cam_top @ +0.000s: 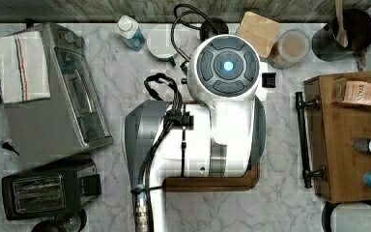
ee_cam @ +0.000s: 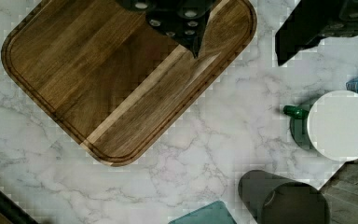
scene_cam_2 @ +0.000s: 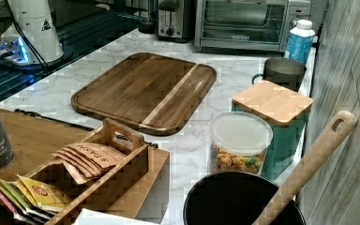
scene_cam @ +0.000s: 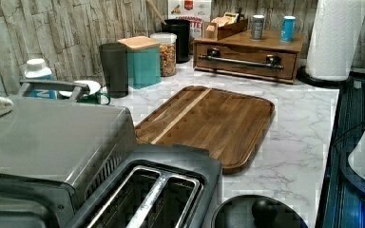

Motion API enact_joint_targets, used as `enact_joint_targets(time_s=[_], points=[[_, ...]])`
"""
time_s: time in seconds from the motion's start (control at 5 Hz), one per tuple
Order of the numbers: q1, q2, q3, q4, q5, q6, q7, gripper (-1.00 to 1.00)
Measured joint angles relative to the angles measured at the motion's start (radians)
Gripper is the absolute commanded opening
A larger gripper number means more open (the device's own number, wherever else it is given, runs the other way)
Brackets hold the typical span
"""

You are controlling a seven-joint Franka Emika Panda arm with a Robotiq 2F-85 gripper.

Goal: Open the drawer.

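Note:
The drawer is the front of a small wooden cabinet and looks flush with it, shut. Its long black bar handle runs across the front on two posts. In the top view the drawer and its handle are at the right. My white arm hangs over the cutting board, well to the top view's left of the handle. In the wrist view my dark gripper hangs over the cutting board, touching nothing.
A toaster oven and a toaster stand at the top view's left. A teal canister, snack jar, dark cup and black pot line the wall. A paper towel roll stands beside the cabinet, which carries tea bags and spice tins.

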Motion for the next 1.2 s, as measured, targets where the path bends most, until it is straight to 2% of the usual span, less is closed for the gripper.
enact_joint_targets(time_s=[0.4, 0.6, 0.8, 1.0, 1.2], points=[[0.0, 0.008, 0.0, -0.006, 0.003, 0.011, 0.0, 1.0], [0.0, 0.003, 0.0, -0.047, 0.003, 0.065, -0.043, 1.0], [-0.112, -0.034, 0.102, -0.137, 0.003, 0.106, -0.255, 1.0], [-0.151, -0.098, 0.1, -0.244, -0.024, 0.11, -0.518, 1.0], [-0.153, -0.17, 0.041, -0.359, -0.026, 0.204, -0.772, 1.0]])
